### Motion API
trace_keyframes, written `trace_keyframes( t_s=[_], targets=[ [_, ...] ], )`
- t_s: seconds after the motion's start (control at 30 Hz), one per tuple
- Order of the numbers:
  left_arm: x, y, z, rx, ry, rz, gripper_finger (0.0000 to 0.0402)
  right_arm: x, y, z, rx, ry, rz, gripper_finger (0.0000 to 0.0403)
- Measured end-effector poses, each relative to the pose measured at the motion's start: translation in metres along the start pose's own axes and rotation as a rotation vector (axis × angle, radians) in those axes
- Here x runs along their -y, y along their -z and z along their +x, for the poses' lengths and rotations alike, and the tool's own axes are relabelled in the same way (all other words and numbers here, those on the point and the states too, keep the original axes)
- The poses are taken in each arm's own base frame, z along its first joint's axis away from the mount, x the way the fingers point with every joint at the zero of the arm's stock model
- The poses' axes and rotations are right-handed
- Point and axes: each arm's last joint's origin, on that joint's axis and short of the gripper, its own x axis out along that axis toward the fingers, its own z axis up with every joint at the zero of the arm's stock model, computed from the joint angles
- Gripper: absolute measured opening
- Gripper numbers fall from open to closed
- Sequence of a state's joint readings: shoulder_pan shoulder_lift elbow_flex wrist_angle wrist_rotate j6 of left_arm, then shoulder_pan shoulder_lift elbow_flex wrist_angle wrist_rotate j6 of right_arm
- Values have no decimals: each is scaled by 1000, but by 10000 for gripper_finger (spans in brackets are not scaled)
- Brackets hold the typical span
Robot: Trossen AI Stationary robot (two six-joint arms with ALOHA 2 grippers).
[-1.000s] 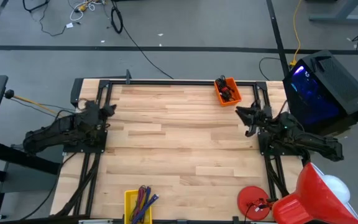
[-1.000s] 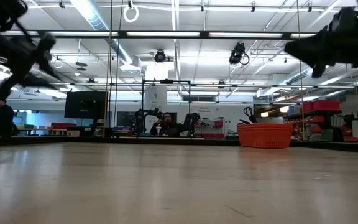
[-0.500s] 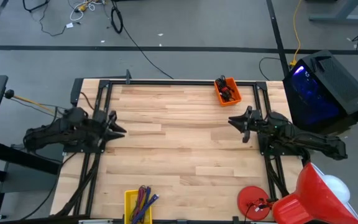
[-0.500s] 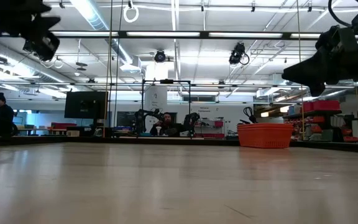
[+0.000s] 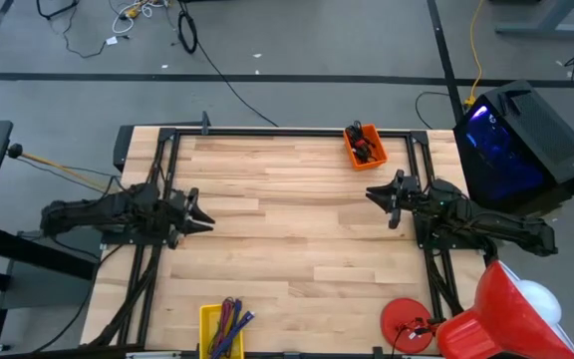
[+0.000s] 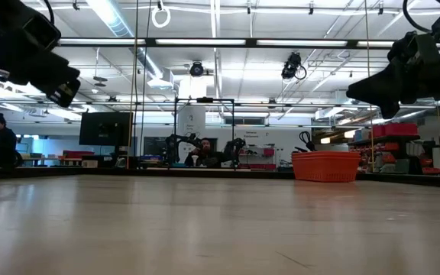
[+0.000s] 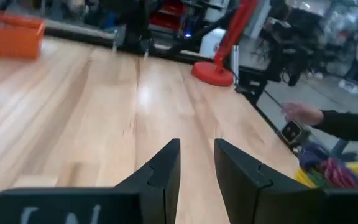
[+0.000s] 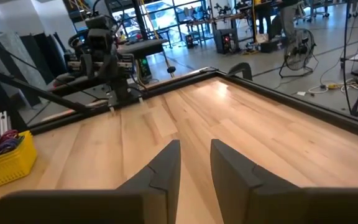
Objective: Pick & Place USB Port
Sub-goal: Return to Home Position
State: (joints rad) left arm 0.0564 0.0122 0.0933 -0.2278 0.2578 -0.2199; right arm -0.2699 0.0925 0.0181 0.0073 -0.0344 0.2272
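Observation:
The orange bin (image 5: pixel 364 146) stands at the table's far edge, right of centre, with small dark parts inside; which of them is the USB port I cannot tell. It also shows in the low view as the orange bin (image 6: pixel 325 165). My left gripper (image 5: pixel 199 216) hovers open over the table's left side, fingers apart in its wrist view (image 7: pixel 196 163). My right gripper (image 5: pixel 375 194) hovers open over the right side, just near of the orange bin, and holds nothing (image 8: pixel 194 158). Both arms hang well above the tabletop in the low view.
A yellow bin (image 5: pixel 223 329) of coloured cables sits at the near edge, left of centre. A red round base (image 5: pixel 407 323) stands at the near right corner. A person's hand (image 7: pixel 302 113) in a dark sleeve reaches in near the yellow bin (image 7: pixel 331 172). Bare wood lies between the arms.
My left gripper has swung from the left frame out over the table, toward the near edge and slightly toward the right. My right gripper moved a little toward the table's left, then stayed still.

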Motion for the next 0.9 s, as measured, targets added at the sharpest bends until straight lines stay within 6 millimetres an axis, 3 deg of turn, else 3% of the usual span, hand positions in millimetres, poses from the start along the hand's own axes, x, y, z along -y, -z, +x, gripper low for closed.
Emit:
trace_keyframes(
  t_s=[0.3, 0.9],
  targets=[
    [9, 0, 3, 7, 109, 272, 103, 0, 0, 0, 1, -1, 0, 91],
    [10, 0, 3, 14, 115, 331, 103, 0, 0, 0, 1, 0, 0, 91]
  ],
)
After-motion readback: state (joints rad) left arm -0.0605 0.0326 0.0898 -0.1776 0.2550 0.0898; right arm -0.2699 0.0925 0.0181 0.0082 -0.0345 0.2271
